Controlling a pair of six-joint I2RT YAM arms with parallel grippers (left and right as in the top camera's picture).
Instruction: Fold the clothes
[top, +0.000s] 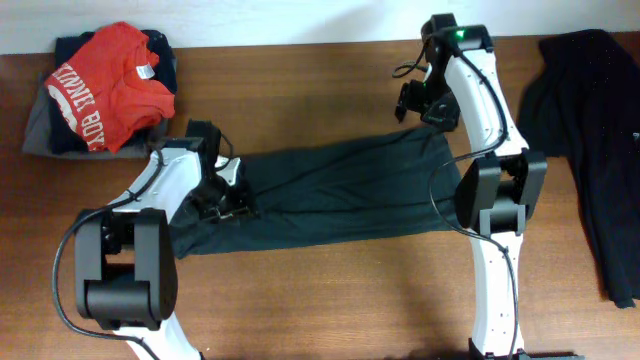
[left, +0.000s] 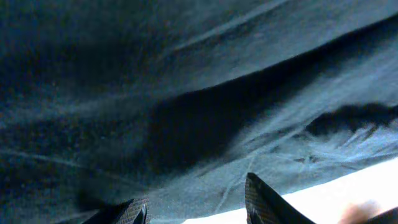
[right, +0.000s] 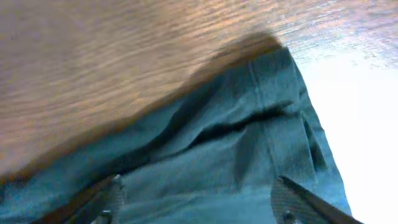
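dark trousers on table (top: 330, 300), left jaws parted at their left end, right jaws parted at their upper-right corner, red tee (top: 110, 85) lettering unreadable

White arched lettering stands on the red tee (top: 112, 85), too small and crumpled to read.

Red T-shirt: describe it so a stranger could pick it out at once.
On the wooden table, look to the far left corner, beyond the left arm, where a pile of folded clothes sits. The red T-shirt lies on top of that pile. It is the only red garment, with white lettering; the others in view are dark.
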